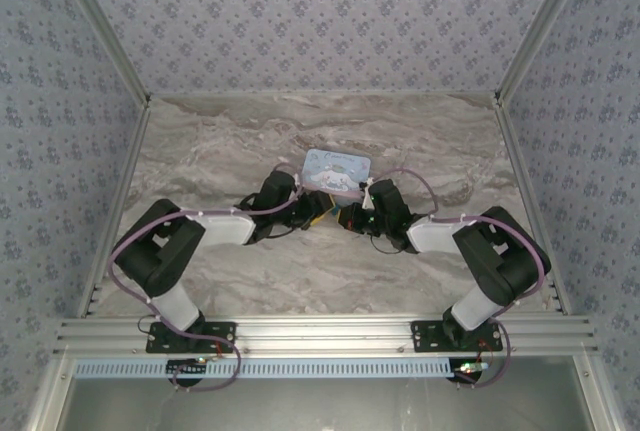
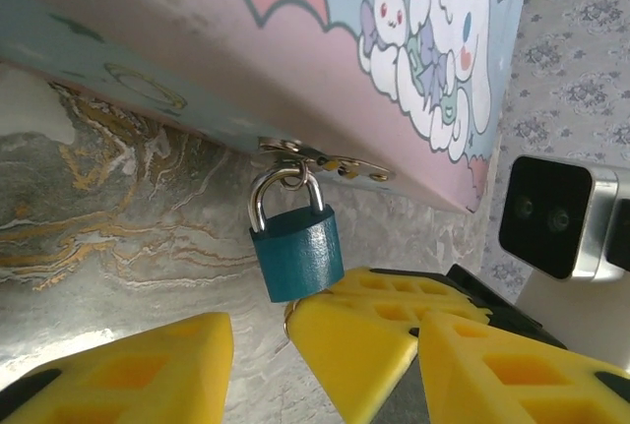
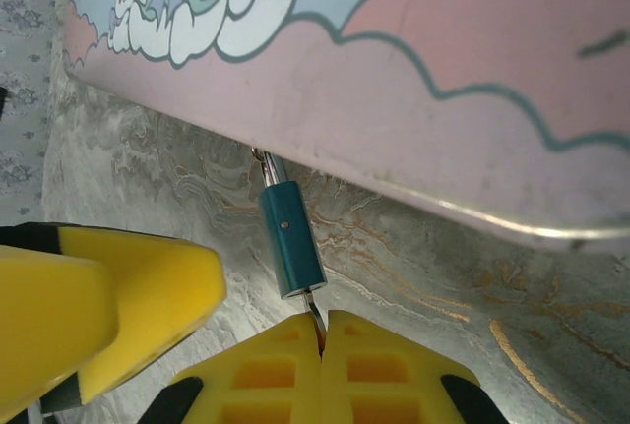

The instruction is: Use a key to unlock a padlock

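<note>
Marble-patterned table (image 1: 200, 251), grey and cream with gold veins, walled on three sides by blue floral paper (image 1: 300, 11).

Left arm (image 1: 160, 251) and right arm (image 1: 500, 251), black and white, both reach inward and meet just in front of the tin.

Tin (image 1: 335, 166), light blue and pink, rectangular, sits near the middle of the table. Its lid is printed with pictures: a white rabbit, a larger white long-eared figure, a purple bow, clouds and a star.

Left gripper (image 1: 310, 209), released: its yellow fingers (image 2: 138, 370) stand wide apart, one on each side of the padlock and clear of it.

Right gripper (image 3: 322, 333), clenched on the key, its yellow pads pressed together just below the lock's lower end.

Padlock (image 2: 295, 252), teal-blue body, hangs by its bright metal shackle (image 2: 258, 198) from the hasp (image 2: 330, 160) on the tin's near wall. Long axis runs away from the tin toward the arms, shackle end at the tin, keyhole end facing the right gripper. The right wrist view shows it edge-on, a narrow bar. Whether it rests on the table I cannot tell.

Key (image 3: 315, 311), thin dark sliver, in line with the padlock's long axis, its tip at the lock's lower face. How far in I cannot tell.
</note>
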Controlling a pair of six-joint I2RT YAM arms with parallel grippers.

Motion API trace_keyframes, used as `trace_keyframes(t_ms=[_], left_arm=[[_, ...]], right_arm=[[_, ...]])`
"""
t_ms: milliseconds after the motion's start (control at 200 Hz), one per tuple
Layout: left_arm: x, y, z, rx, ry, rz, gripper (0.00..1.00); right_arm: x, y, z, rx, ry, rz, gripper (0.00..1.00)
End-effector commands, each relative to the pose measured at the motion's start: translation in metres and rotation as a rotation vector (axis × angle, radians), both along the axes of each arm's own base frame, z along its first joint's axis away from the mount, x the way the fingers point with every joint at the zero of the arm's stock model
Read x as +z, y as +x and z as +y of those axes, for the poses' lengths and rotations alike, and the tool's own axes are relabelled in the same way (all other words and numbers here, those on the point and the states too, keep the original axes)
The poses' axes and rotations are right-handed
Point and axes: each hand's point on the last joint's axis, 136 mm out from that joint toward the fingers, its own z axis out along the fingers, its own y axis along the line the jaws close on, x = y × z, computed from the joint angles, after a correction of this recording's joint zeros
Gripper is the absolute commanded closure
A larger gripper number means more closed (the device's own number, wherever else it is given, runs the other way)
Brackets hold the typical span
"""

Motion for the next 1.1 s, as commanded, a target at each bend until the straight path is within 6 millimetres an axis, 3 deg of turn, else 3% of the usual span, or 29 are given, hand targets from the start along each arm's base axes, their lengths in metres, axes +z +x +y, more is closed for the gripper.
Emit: trace_keyframes(t_ms=[0,485,924,1094], left_arm=[[0.003,0.002,-0.01,-0.007,-0.048,-0.01,0.49],[-0.011,0.006,-0.018,0.038,-0.101,0.043,0.62],[-0.029,0.005,-0.013,0.076,-0.068,0.093,0.61],[-0.035,0.004,-0.01,0.083,-0.047,0.115,0.55]], right_arm=[[0.012,0.003,0.003,-0.01,0.04,-0.005,1.0],[0.007,0.005,0.005,-0.014,0.053,0.013,1.0],[0.005,0.006,0.004,-0.022,0.048,0.022,1.0],[0.002,0.006,0.003,-0.025,0.045,0.026,1.0]])
